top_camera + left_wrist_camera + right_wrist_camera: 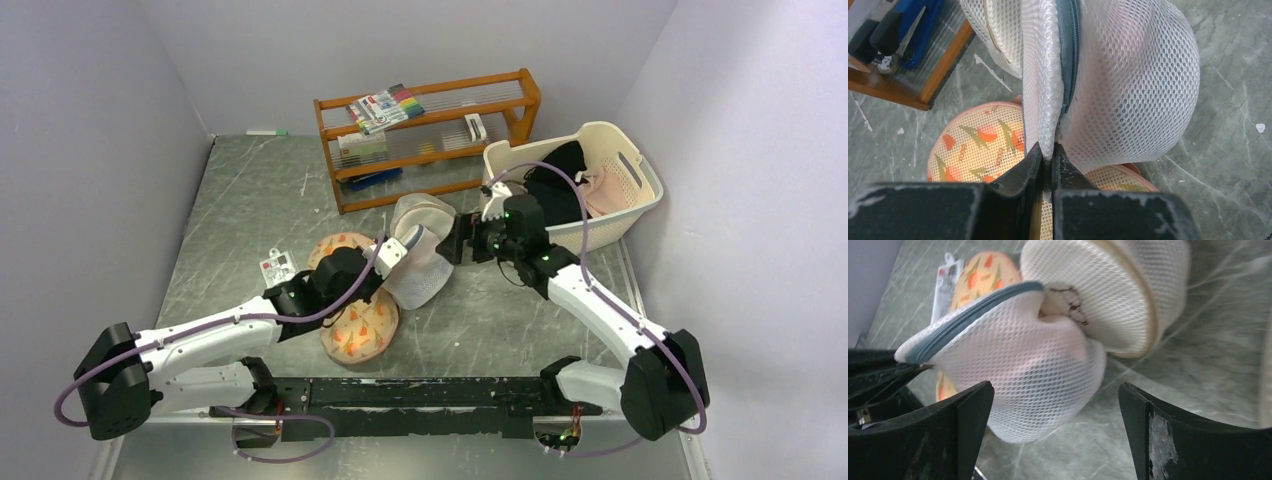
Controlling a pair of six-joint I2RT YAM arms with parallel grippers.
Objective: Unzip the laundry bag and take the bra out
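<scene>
Top external view has the round white mesh laundry bag (418,272) standing on edge at the middle of the table, partly over a peach floral mesh pouch (360,330). To the right, a cream perforated plastic basket (640,195) holds a black garment (560,170) and a pale pink one (603,192). The left gripper (1048,157) is pressed together on the bag's mesh rim beside its grey-blue zipper (1068,45), the right gripper (1054,387) hangs spread wide just short of the bag, and pink shows dimly through the mesh, though what lies inside cannot be told.
</scene>
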